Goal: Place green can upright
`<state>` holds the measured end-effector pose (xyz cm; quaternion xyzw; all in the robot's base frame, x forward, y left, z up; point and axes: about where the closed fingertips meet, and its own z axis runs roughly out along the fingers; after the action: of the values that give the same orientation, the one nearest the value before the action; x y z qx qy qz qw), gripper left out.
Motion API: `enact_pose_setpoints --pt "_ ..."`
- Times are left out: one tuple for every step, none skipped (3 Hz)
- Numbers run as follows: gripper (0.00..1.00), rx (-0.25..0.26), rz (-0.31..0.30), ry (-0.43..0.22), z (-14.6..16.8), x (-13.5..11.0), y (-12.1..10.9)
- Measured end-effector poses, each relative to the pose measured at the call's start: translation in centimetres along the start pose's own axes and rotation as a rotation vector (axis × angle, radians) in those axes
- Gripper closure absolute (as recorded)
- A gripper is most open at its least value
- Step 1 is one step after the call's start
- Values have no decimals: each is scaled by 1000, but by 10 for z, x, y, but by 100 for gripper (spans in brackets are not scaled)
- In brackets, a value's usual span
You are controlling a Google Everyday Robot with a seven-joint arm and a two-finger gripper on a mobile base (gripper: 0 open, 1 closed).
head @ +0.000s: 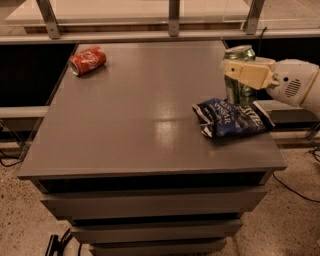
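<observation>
The green can (238, 93) is held upright in the air at the table's right edge, just behind a blue chip bag, with its silver top showing. My gripper (236, 69) reaches in from the right and is shut on the green can; one cream finger (247, 74) crosses the can's upper front. The can's bottom is held clear of the table (140, 115).
A crumpled blue chip bag (231, 118) lies near the right edge. A red soda can (87, 60) lies on its side at the far left corner. A railing with metal posts (173, 15) runs behind the table. Drawers sit below the tabletop.
</observation>
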<state>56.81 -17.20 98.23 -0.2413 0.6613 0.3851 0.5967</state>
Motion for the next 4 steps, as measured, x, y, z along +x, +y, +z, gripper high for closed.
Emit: enact_pose_setpoints --pt "100 16 -2 -9 -18 4 2" --pt "100 23 -1 -13 -31 10 4" --pt "100 21 1 -36 -56 29 11" --pt "100 24 5 -41 -64 34 13"
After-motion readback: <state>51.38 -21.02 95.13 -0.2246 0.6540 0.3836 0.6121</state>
